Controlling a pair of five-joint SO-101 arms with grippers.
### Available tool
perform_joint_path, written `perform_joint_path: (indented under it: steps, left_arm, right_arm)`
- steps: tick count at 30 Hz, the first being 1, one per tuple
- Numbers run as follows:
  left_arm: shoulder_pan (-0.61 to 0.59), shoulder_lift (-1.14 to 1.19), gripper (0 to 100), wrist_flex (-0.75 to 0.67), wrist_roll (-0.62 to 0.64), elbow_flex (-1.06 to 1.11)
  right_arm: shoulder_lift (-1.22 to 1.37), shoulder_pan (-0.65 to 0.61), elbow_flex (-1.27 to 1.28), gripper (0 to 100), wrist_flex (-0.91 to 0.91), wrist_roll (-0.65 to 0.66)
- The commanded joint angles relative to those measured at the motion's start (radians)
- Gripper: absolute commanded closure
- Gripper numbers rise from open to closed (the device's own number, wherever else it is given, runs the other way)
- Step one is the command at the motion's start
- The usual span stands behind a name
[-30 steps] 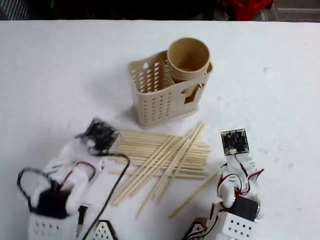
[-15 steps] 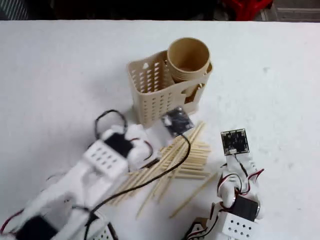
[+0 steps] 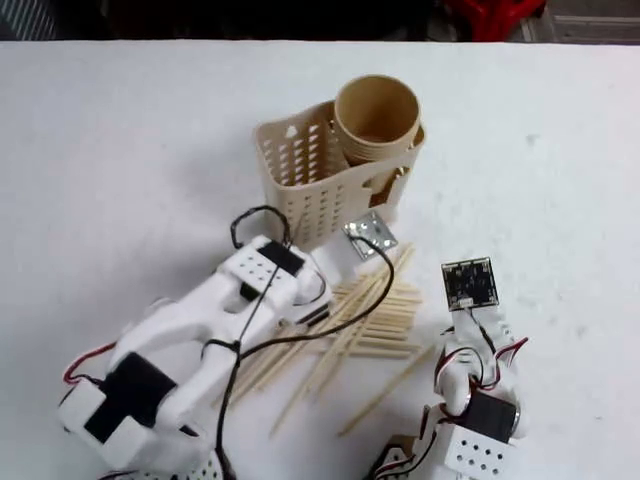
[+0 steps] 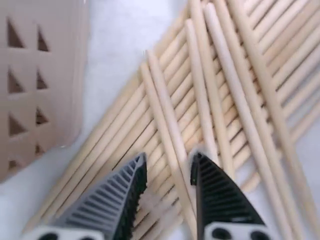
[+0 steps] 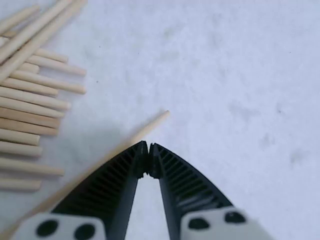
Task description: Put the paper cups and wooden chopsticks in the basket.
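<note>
Left pincer (image 4: 168, 159) spread wide above the chopsticks (image 4: 225, 75) beside the basket (image 4: 40, 75); right pincer (image 5: 149, 156) clenched empty over the desk (image 5: 235, 70).

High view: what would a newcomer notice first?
The messy pile of wooden chopsticks at the table's middle, with the left end effector open right over it. The basket stands just behind the pile, a stack of paper cups already in one end. The right end effector is shut over the table next to one stray chopstick.
</note>
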Motion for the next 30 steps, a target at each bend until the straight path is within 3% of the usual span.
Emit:
perform_joint_path:
  steps: [1, 7, 14, 21, 30]
  left_arm:
    - [-0.019, 0.028, 84, -0.021, 0.005, -0.038]
    - [-0.01, 0.056, 94, -0.035, 0.005, -0.038]
    - [-0.01, 0.054, 91, -0.028, 0.008, -0.032]
    - [-0.008, 0.048, 98, -0.026, -0.006, -0.041]
    - [-0.008, -0.202, 98, 0.138, -0.031, -0.109]
  right_arm:
    - [-0.007, 0.008, 0.008, 98.1, -0.018, -0.011]
    - [-0.007, 0.008, 0.008, 98.1, -0.018, -0.011]
    - [-0.007, 0.008, 0.008, 98.1, -0.018, -0.011]
    - [-0.007, 0.008, 0.008, 98.1, -0.018, -0.011]
    - [-0.007, 0.008, 0.008, 98.1, -0.018, -0.011]
